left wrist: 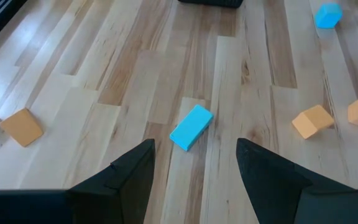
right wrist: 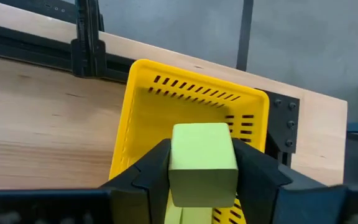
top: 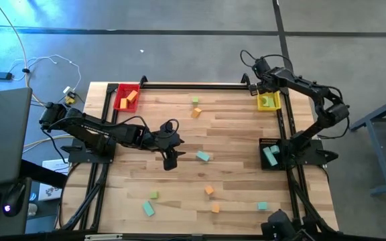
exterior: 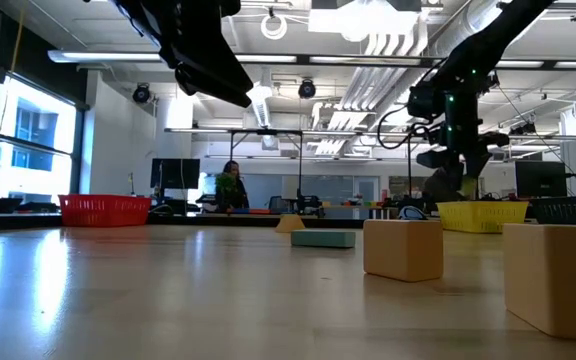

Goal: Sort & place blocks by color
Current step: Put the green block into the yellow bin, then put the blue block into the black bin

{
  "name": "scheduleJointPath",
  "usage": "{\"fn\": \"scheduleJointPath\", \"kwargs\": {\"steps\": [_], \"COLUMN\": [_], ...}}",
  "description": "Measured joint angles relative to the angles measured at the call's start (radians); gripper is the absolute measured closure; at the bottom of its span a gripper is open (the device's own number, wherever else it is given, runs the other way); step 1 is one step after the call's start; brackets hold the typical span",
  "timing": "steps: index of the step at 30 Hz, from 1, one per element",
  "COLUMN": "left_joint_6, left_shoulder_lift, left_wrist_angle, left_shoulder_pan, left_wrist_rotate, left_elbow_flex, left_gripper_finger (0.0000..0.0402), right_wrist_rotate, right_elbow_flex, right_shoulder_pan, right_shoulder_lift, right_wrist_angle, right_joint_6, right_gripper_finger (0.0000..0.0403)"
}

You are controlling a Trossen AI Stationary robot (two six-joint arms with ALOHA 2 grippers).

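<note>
My right gripper hangs over the yellow tray at the table's far right corner, shut on a light green block. In the high view, that gripper covers only a small part of the tray. My left gripper is open and raised above mid-table, a teal bar lying flat just ahead of its fingers. The high view shows this gripper left of the bar. Loose orange, green and teal blocks rest flat on the wood. My right gripper pinches the light green block by two opposite side faces, one finger on each side. The fingers come from above, pointing down. The block is lifted clear above the yellow tray's inside.
A red tray with orange blocks sits at the far left corner, and a black tray with teal blocks at the right edge. Blocks lie scattered near the near edge and the far middle. A black frame rail runs along the far edge.
</note>
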Motion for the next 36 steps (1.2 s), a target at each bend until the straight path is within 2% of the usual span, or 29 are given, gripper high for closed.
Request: {"fn": "scheduleJointPath", "kwargs": {"steps": [5, 12, 17, 21, 26, 36], "left_joint_6": [-0.014, -0.014, -0.014, -0.014, -0.014, -0.014], "left_shoulder_lift": [0.0, 0.0, 0.0, 0.0, 0.0, 0.0], "left_wrist_angle": [0.0, -0.001, -0.005, -0.004, -0.004, -0.01], "left_shoulder_pan": [0.0, 0.0, 0.0, 0.0, 0.0, 0.0], "left_wrist_rotate": [0.0, 0.0, 0.0, 0.0, 0.0, 0.0], "left_elbow_flex": [0.0, 0.0, 0.0, 0.0, 0.0, 0.0], "left_gripper_finger": [0.019, 0.019, 0.019, 0.019, 0.019, 0.019], "right_wrist_rotate": [-0.001, -0.031, 0.038, 0.033, -0.035, -0.116], "right_elbow_flex": [0.0, 0.0, -0.001, -0.001, -0.001, -0.001], "right_shoulder_pan": [0.0, 0.019, 0.074, 0.14, 0.242, 0.532], "right_shoulder_lift": [0.0, -0.002, -0.041, -0.097, -0.173, -0.303], "right_wrist_angle": [-0.002, -0.051, -0.135, -0.211, -0.32, -0.497], "right_joint_6": [0.0, -0.004, 0.018, 0.049, 0.123, 0.286], "right_gripper_finger": [0.0238, 0.0236, 0.0236, 0.0236, 0.0235, 0.0235]}}
